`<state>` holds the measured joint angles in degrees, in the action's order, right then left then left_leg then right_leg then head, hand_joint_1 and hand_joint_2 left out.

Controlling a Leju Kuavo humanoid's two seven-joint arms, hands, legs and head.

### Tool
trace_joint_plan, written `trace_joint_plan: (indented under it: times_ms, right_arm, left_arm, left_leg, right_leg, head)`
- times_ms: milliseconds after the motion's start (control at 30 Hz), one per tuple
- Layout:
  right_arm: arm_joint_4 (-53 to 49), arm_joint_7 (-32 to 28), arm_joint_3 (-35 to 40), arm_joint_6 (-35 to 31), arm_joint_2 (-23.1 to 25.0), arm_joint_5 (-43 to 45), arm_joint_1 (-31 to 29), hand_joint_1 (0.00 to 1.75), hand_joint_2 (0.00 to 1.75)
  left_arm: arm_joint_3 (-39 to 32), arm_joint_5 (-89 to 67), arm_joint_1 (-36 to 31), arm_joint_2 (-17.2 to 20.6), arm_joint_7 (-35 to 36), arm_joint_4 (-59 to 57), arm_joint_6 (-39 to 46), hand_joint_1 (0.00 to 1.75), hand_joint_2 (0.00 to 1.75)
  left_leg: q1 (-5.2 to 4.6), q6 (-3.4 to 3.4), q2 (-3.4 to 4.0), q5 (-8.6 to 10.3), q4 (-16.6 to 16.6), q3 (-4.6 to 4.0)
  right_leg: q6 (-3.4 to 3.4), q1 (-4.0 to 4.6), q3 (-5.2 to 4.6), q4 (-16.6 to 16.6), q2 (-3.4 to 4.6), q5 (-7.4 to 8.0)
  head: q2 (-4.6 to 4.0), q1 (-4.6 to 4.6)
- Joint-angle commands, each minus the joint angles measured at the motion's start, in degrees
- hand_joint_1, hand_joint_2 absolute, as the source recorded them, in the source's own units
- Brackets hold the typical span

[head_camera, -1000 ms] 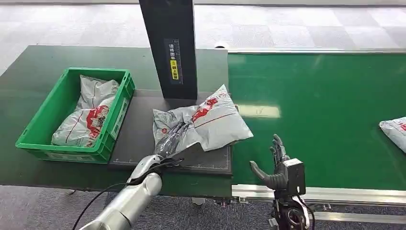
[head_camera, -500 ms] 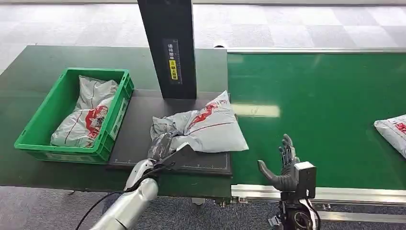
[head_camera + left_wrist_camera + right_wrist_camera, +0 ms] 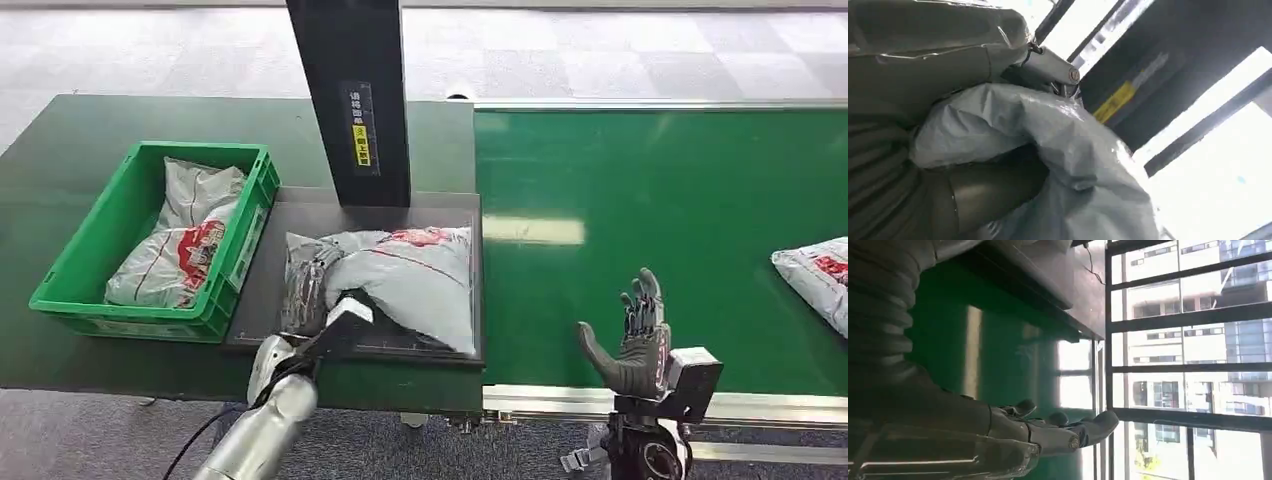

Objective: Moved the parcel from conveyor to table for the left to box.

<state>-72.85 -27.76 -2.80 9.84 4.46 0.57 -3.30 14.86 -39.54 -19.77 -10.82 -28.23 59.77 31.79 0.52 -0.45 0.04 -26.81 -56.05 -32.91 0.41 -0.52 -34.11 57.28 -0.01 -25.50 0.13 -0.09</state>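
The grey plastic mailer parcel with red printing (image 3: 400,280) is being lifted, crumpled, over the dark flat platform (image 3: 300,215) of the table, just beside the green conveyor belt (image 3: 660,200). Its film is wrinkled and glossy; red markings show along its far edge. In the left wrist view the same grey film (image 3: 1048,145) bulges against the hand. The parcel's long axis runs roughly across the platform, from the crate side toward the belt, with its broader end nearest the belt.

The left hand (image 3: 308,290) grips the parcel's end nearest the crate, dark fingers closed into the bunched film.

The right hand (image 3: 632,335) is raised over the near edge of the belt, fingers spread and upright, holding nothing; the right wrist view shows its fingers (image 3: 1048,432) extended and apart.

The green plastic open-topped crate (image 3: 75,275) stands on the table left of the platform, touching or nearly touching its edge. It holds one similar grey and red parcel (image 3: 180,245), lying lengthwise.

A further grey parcel (image 3: 815,275) lies on the belt at the right edge. A black upright column with a yellow label (image 3: 350,90) stands behind the platform.
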Motion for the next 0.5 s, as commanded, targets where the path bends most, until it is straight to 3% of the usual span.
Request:
trace_joint_plan:
  times_ms: [33,267,400,433,500]
  right_arm:
    - [-1.01,-1.01,-2.45,-1.07,1.04,0.71,0.52,0.00,1.75]
    - [-2.11,-2.01,-1.89,-2.04,-0.03,1.95,2.34,0.00,1.75]
    - [-2.16,-2.09,-1.62,-2.19,-0.22,2.07,2.56,0.00,1.75]
    - [-2.25,-2.09,-1.46,-2.26,-0.18,2.06,2.13,0.00,1.75]
    - [-2.25,-2.09,-1.46,-2.26,-0.18,2.06,2.13,0.00,1.75]
  left_arm:
    - [-18.43,-13.72,3.27,-7.12,-11.77,27.54,8.21,1.75,1.75]
    - [-26.60,-18.03,-0.07,-7.66,-11.77,35.62,8.21,1.75,1.75]
    - [-31.17,-23.12,-3.50,-7.26,-11.77,34.17,8.21,1.75,1.75]
    - [-36.49,-28.17,-7.28,-7.61,-11.77,31.18,8.21,1.75,1.75]
    - [-36.49,-28.17,-7.28,-7.61,-11.77,31.18,8.21,1.75,1.75]
  left_leg:
    - [0.03,0.01,0.04,-0.03,-0.06,-0.09]
    - [0.05,-0.01,0.05,-0.03,-0.06,-0.09]
    - [0.05,0.00,0.06,-0.05,0.00,0.05]
    - [0.04,0.00,0.08,-0.06,-0.01,0.07]
    - [0.04,-0.01,0.05,-0.04,-0.06,0.03]
  right_leg:
    - [-0.01,0.03,-0.10,0.02,0.04,0.00]
    - [-0.03,0.05,-0.07,0.02,0.02,-0.02]
    - [-0.04,0.05,0.05,-0.03,0.04,-0.03]
    - [-0.05,0.04,0.05,0.00,0.06,-0.04]
    - [-0.04,0.05,0.02,0.04,0.03,-0.03]
  head:
    - [0.00,-0.02]
    - [0.00,0.02]
    - [0.00,-0.02]
    - [0.00,0.00]
    - [0.00,-0.02]
